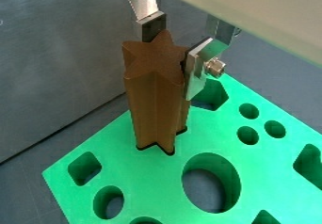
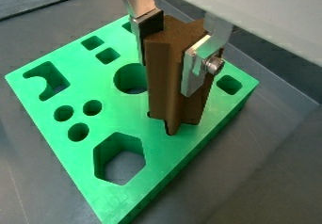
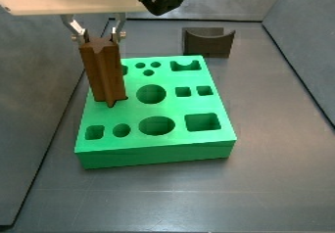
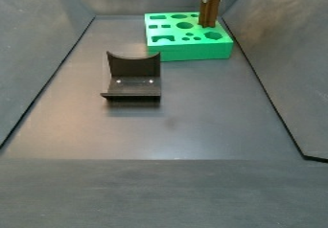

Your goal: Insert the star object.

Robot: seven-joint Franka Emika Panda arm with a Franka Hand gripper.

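Note:
The star object (image 1: pixel 153 96) is a tall brown ridged peg. It stands upright with its lower end in the star hole of the green block (image 1: pixel 145 176). It also shows in the wrist view (image 2: pixel 170 77) and in both side views (image 3: pixel 101 72) (image 4: pixel 209 7). My gripper (image 1: pixel 175 54) sits at the peg's top with one silver finger on each side, shut on it. The gripper shows again in the wrist view (image 2: pixel 175 49) and from the side (image 3: pixel 98 36). The green block (image 3: pixel 157 154) has several other shaped holes, all empty.
The dark fixture (image 3: pixel 207 41) stands on the floor beyond the green block, and in a side view (image 4: pixel 130 77) it sits mid-floor. Grey walls enclose the dark floor (image 4: pixel 179 146). The green block (image 4: pixel 205 48) lies near the far wall.

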